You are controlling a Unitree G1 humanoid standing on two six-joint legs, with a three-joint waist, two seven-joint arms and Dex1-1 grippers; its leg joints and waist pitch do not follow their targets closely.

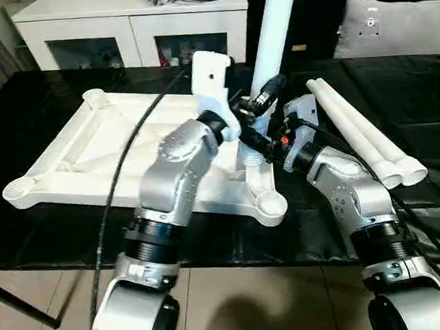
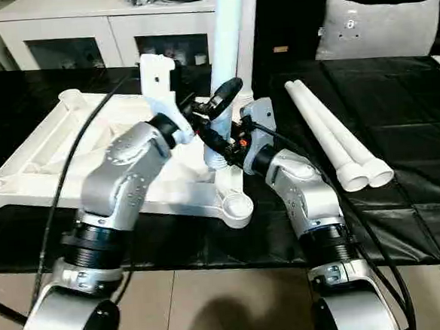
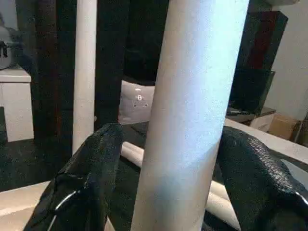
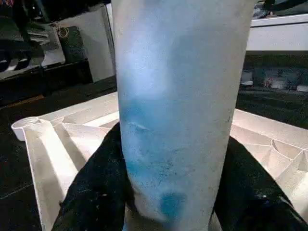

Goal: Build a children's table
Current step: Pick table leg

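On a black-covered table [image 1: 427, 105] before a white cabinet [image 1: 131, 24] lies one upturned white table top [image 1: 98, 154], with two spare legs [image 1: 361, 136] side by side to its right. One leg [image 1: 271, 37] stands upright over the top's right side, long axis vertical. The right gripper [image 1: 258, 141] clamps its base, while the left gripper [image 1: 252, 106] straddles it higher up, fingers [image 3: 91, 178] spread and not touching.

Both forearms are of silver metal with rounded housings and small dark screws. The left forearm [image 1: 176, 168] ends at a white wrist block [image 1: 213, 82] with one small dark hole. The right forearm [image 1: 348, 190] has a tiny red mark near its wrist. Black ribbed rings join the segments, and black cables run along both arms. The fingers [image 3: 89, 178] are black and rough-textured.
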